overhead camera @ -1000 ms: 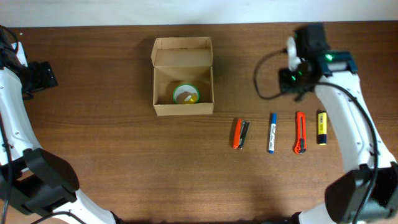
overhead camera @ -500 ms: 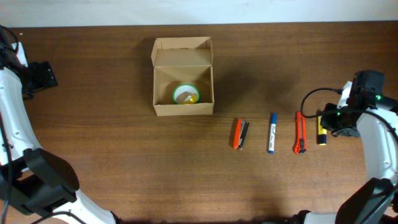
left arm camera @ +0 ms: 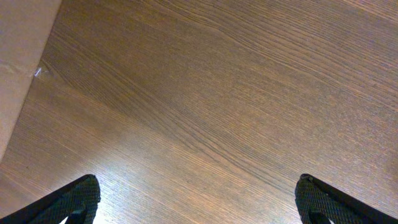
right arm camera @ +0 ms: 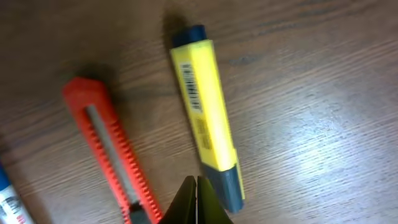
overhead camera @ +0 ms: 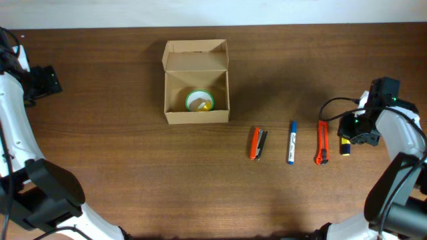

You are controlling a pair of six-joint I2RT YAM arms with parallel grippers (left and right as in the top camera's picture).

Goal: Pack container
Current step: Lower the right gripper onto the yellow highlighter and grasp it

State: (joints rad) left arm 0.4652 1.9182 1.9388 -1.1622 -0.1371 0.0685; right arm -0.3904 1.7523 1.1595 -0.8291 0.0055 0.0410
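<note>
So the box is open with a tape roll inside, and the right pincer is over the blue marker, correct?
Not quite. The right pincer is over the yellow highlighter, not the blue marker. The right wrist view shows this. The rest stands: the box is open with a tape roll inside.

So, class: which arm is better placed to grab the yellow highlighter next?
Right: the right tool hangs over the yellow highlighter, while the left tool sits far across the table beyond the container.
</note>
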